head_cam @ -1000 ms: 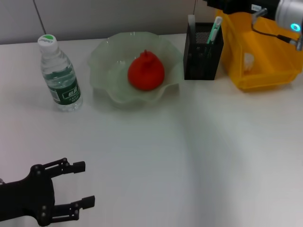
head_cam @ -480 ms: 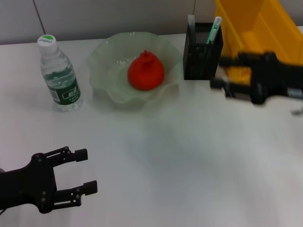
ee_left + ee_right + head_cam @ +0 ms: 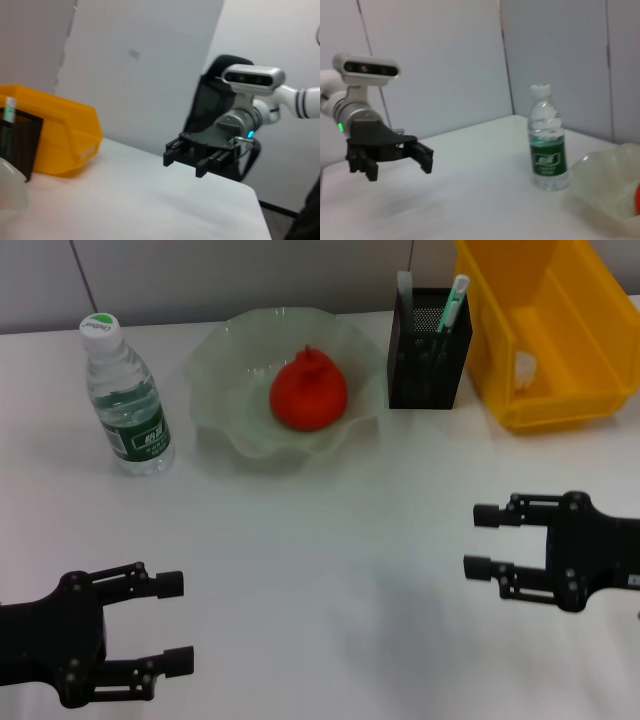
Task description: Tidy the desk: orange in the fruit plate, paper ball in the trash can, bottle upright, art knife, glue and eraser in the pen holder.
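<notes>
The orange [image 3: 308, 390] lies in the pale-green fruit plate [image 3: 220, 370] at the back. Left of it the bottle [image 3: 125, 400] stands upright, also seen in the right wrist view as the bottle [image 3: 547, 150]. The black pen holder [image 3: 428, 355] holds the mint-green art knife [image 3: 455, 300] and the pale glue stick [image 3: 404, 288]. A white paper ball [image 3: 525, 370] rests in the yellow trash can [image 3: 560, 400]. The eraser is hidden. My left gripper [image 3: 177, 622] hangs open and holds nothing at the front left. My right gripper [image 3: 478, 541] is open and bare at the front right.
A grey wall runs behind the white table. The left wrist view shows the right gripper [image 3: 184, 160], the trash can [image 3: 60, 135] and the table's far edge. The right wrist view shows the left gripper [image 3: 400, 167] and the plate's rim [image 3: 605, 175].
My right arm came away from the trash can at the back right and dropped to the front right. The left gripper rose slightly at the front left.
</notes>
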`<state>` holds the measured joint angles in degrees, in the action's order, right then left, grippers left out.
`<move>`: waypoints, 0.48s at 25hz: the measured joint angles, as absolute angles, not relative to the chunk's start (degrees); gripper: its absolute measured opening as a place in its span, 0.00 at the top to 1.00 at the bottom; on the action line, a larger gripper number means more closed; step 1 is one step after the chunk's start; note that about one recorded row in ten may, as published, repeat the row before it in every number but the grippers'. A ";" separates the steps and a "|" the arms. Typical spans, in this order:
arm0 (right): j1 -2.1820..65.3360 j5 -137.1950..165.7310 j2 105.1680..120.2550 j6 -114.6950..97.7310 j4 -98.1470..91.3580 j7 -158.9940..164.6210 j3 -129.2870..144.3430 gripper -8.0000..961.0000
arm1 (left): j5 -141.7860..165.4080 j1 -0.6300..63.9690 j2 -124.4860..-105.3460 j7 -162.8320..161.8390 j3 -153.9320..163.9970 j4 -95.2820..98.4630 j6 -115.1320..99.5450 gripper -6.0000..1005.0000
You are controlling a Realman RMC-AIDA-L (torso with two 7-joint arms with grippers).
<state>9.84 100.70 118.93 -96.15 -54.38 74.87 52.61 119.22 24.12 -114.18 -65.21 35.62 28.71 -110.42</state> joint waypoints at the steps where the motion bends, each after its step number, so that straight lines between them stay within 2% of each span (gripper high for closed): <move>1: 9.86 101.92 118.96 -97.12 -54.29 74.72 52.49 0.37 | 119.23 24.45 -113.83 -65.65 36.35 28.82 -110.52 0.19; 8: 9.69 104.25 118.96 -96.91 -53.83 73.70 52.15 0.37 | 120.62 26.75 -111.71 -67.21 38.00 28.96 -110.90 0.19; 12: 10.12 105.48 119.00 -96.55 -53.37 73.71 52.13 0.37 | 121.85 27.59 -111.57 -68.21 38.02 29.28 -110.73 0.19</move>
